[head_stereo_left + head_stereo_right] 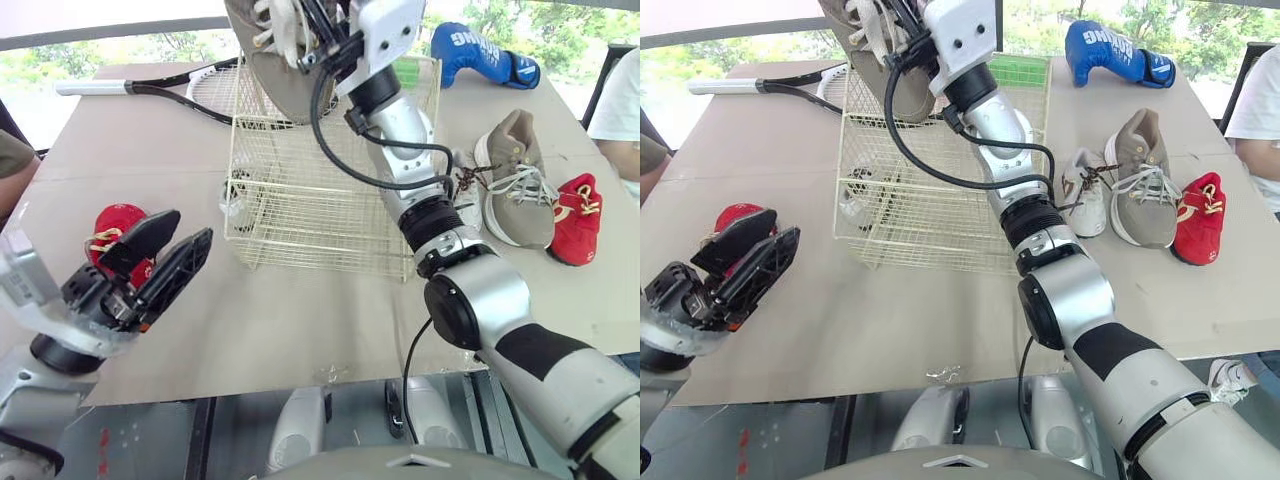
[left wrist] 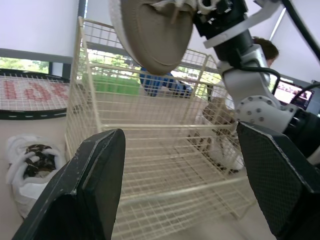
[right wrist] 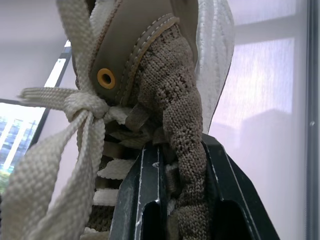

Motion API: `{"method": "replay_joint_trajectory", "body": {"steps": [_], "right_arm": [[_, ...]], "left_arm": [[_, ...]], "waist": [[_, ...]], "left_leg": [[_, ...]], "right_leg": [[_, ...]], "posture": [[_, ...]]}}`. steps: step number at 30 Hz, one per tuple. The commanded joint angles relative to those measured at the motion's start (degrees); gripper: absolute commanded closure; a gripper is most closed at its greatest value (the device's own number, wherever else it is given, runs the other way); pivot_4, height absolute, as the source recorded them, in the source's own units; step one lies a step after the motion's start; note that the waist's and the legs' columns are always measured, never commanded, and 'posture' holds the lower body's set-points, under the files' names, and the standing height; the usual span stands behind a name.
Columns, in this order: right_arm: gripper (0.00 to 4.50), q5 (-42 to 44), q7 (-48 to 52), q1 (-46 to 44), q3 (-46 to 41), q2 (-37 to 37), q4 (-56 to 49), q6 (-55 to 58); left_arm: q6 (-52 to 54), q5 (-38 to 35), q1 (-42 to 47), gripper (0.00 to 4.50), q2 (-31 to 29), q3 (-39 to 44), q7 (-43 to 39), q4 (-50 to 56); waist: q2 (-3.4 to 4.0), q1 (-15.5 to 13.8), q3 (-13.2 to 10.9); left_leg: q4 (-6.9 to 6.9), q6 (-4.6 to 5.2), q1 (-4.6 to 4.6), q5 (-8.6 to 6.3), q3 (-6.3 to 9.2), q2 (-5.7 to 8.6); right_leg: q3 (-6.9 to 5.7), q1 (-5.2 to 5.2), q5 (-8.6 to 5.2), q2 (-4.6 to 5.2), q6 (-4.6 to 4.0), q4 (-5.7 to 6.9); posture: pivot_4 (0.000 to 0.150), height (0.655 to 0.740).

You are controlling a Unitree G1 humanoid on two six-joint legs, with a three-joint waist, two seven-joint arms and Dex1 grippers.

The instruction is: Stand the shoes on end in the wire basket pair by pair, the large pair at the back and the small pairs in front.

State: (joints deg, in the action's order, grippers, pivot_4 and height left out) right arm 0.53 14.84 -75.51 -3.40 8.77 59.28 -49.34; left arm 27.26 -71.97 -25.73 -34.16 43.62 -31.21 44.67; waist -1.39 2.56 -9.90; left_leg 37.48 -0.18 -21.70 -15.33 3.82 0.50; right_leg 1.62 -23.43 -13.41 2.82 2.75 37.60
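A cream wire basket (image 1: pixel 300 215) stands mid-table. My right gripper (image 1: pixel 312 40) is shut on a large tan shoe (image 1: pixel 268 75), held sole outward above the basket's back left corner; the right wrist view shows the fingers (image 3: pixel 145 200) clamping its knit collar (image 3: pixel 175 115). The matching tan shoe (image 1: pixel 515 180) lies right of the basket, between a small white shoe (image 1: pixel 465 200) and a small red shoe (image 1: pixel 575 215). Another small white shoe (image 1: pixel 238 195) lies against the basket's left wall. My left gripper (image 1: pixel 180 240) is open at front left, beside a second red shoe (image 1: pixel 112 222).
A tennis racket (image 1: pixel 150 90) lies at the back left and a blue boxing glove (image 1: pixel 480 50) at the back right. A person in white (image 1: pixel 620 110) sits at the right edge, and a person's arm (image 1: pixel 12 165) shows at the left edge.
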Motion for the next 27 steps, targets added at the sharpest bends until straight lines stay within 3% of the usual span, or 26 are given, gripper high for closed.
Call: {"method": "replay_joint_trajectory", "body": {"steps": [1, 13, 19, 23, 27], "right_arm": [[4.39, -0.3, -1.3, -2.7, 0.1, 0.1, 2.6, -3.1], [4.39, -1.5, -8.2, -11.3, -0.2, -0.2, 7.9, 3.2], [4.39, -4.0, -10.0, -8.6, 1.5, 1.9, 11.2, 3.6], [4.39, -1.4, -2.9, -4.8, 0.5, 3.9, 12.6, 3.7], [2.72, 4.3, 8.1, -1.6, -2.0, 5.7, 11.3, 4.6]], "left_arm": [[-2.2, 0.5, -0.9, 0.68, 0.3, 1.1, -0.5, 1.8], [-4.4, 2.9, -2.4, 0.68, 2.0, -1.2, 0.7, 3.2], [-5.5, 4.0, -3.1, 0.68, 3.1, -1.7, 1.2, 3.9], [-6.1, 4.4, -4.3, 0.68, 3.8, -1.8, 0.9, 4.3], [-6.7, 4.3, -5.9, 0.68, 4.2, -1.1, 0.3, 4.4]], "waist": [[0.0, -0.1, 0.0], [-0.06, 0.0, 0.0], [-0.05, 0.0, 0.0], [-0.01, 0.1, 0.0], [-0.24, 0.0, 0.2]], "left_leg": [[-0.01, -0.03, 0.01, 0.03, 0.03, -0.01], [-0.2, -0.31, -0.21, 0.18, -0.04, -0.17], [-0.34, -0.32, -0.27, 0.18, -0.1, -0.21], [-0.32, -0.12, -0.09, 0.07, -0.12, -0.22], [-0.27, -0.09, 0.08, 0.05, -0.07, -0.26]], "right_leg": [[-0.01, -0.01, 0.0, -0.02, -0.02, 0.06], [0.0, -0.25, 0.03, -0.11, 0.04, -0.14], [0.0, -0.35, 0.03, -0.1, 0.04, -0.23], [0.01, -0.2, 0.02, -0.12, 0.02, -0.18], [-0.03, 0.01, -0.02, -0.16, -0.05, -0.14]], "posture": [[0.15, 0.74], [0.15, 0.74], [0.15, 0.74], [0.15, 0.74], [0.15, 0.74]]}}
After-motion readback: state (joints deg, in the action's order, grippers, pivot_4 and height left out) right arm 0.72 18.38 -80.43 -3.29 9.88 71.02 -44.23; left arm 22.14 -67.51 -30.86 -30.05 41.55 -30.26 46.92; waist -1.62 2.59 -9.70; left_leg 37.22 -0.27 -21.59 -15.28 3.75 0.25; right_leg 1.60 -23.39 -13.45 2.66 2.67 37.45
